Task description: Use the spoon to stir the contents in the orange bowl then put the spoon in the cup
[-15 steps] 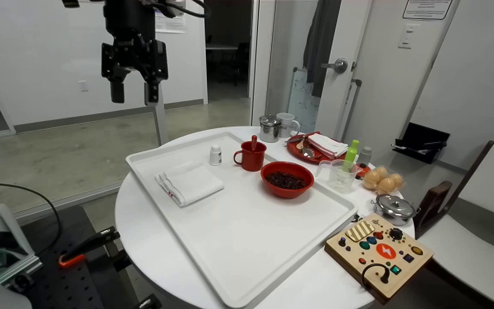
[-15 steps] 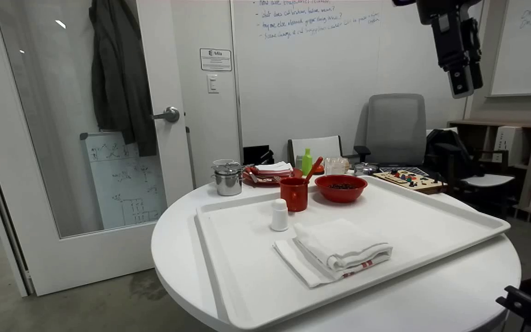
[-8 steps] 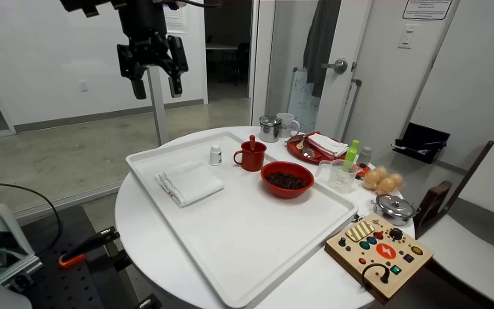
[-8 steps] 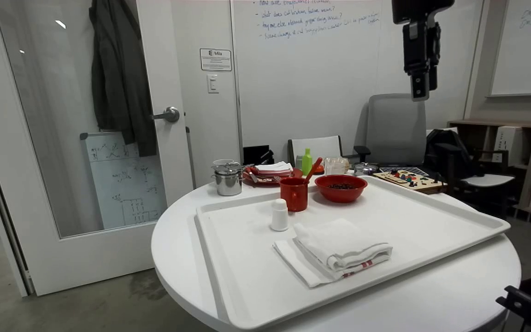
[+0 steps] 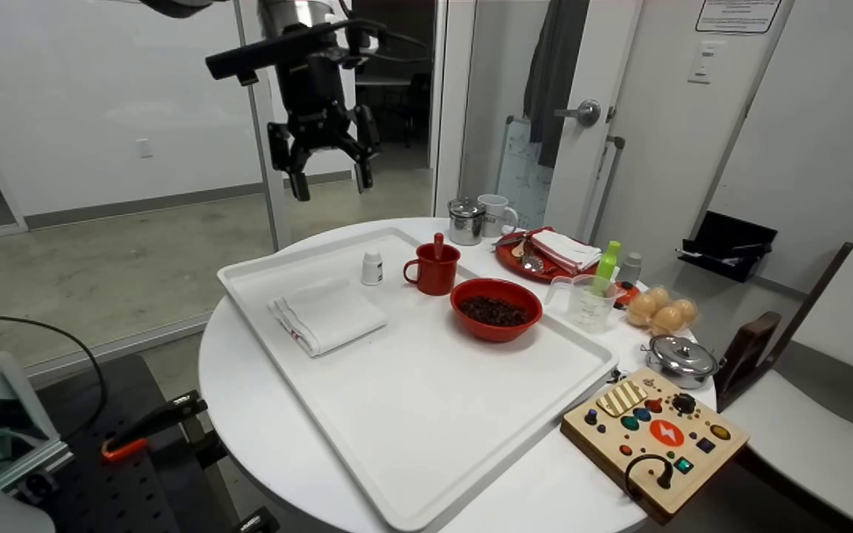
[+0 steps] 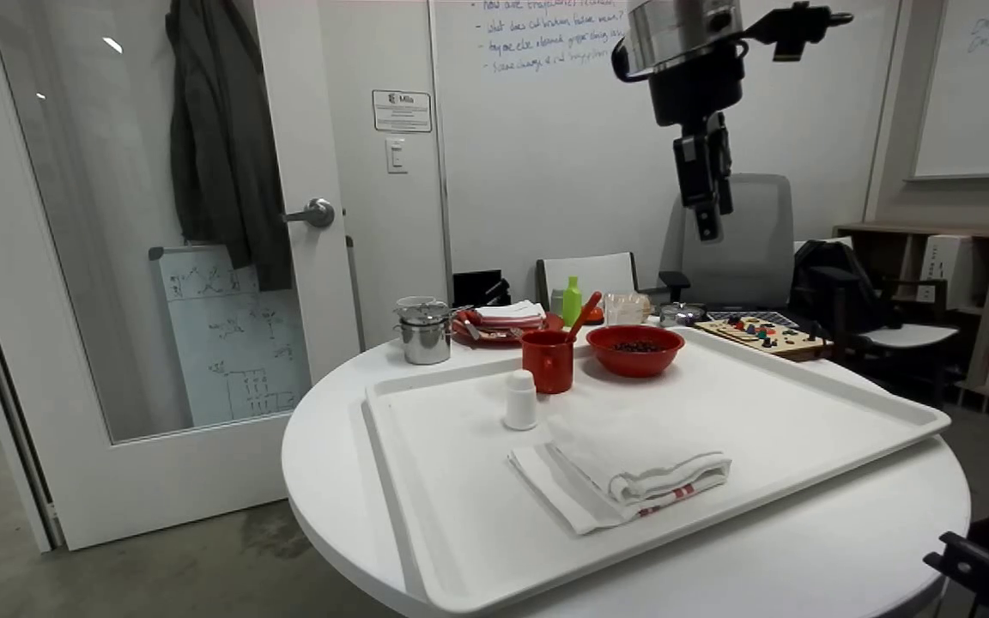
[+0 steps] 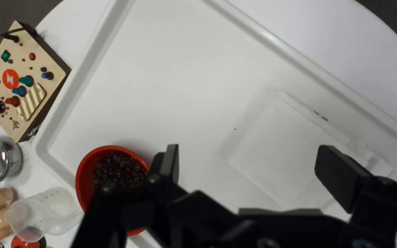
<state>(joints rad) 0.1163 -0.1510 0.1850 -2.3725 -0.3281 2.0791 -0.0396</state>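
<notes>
A red-orange bowl (image 5: pixel 497 333) holding dark bean-like contents (image 5: pixel 497 311) stands on the tray; the bowl (image 6: pixel 634 366) and contents also show in the wrist view (image 7: pixel 121 170). A red mug (image 5: pixel 434 278) stands beside the bowl and also shows in an exterior view (image 6: pixel 548 369). A red spoon handle (image 5: pixel 438 246) (image 6: pixel 585 314) sticks up out of the mug, leaning toward the bowl; its lower end is hidden inside. Mug and spoon do not show in the wrist view. My gripper (image 5: pixel 332 185) is open and empty, pointing down high above the tray (image 6: pixel 707 225), over the folded cloth in the wrist view (image 7: pixel 248 162).
The white tray (image 5: pixel 426 414) carries a folded white cloth (image 5: pixel 330 314) and a white shaker (image 5: pixel 372 268). Around it stand a steel pot (image 5: pixel 466 222), red plate (image 5: pixel 504 259), measuring cup (image 5: pixel 589 303), eggs (image 5: pixel 663 311), lidded pot (image 5: pixel 682 359) and wooden button board (image 5: pixel 656 437).
My open gripper has moved over the table toward the mug and bowl and dropped a little, and more of the arm is in view. The objects on the tray have not moved.
</notes>
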